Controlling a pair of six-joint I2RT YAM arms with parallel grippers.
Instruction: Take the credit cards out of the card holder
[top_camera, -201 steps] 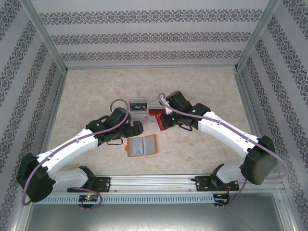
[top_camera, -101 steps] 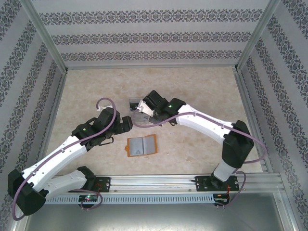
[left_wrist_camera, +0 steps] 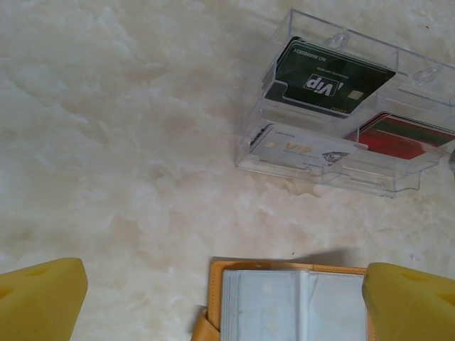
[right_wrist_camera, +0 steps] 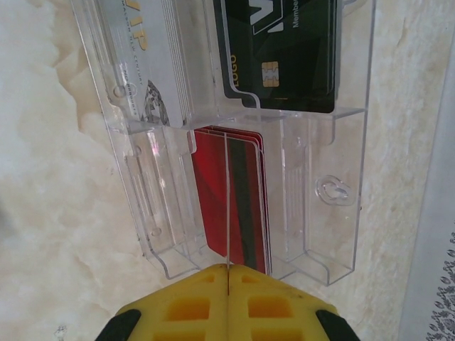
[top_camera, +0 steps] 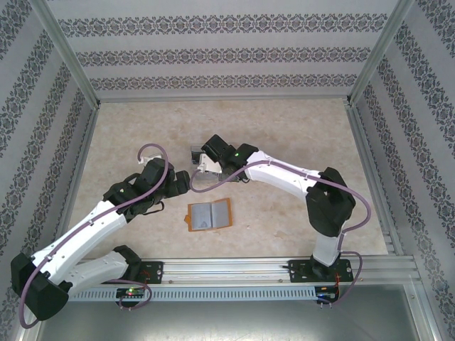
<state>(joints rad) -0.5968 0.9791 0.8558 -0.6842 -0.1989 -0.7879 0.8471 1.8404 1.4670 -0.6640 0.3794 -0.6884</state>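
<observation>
The right jaws pinch shut on a thin card, seen edge-on, over the red-card slot of the clear tray, while the left jaws gape wide above the open card holder on the counter; dropping it in likely comes next.

The card holder is showing orange-tan with grey-blue sleeves on the cream marbled table. In the clear tray, one VIP card is looking blackish green, a second VIP card silvery white, and the red card is carrying a dark stripe. The right gripper is showing yellow. Grey floral stripes are running across the white walls.
</observation>
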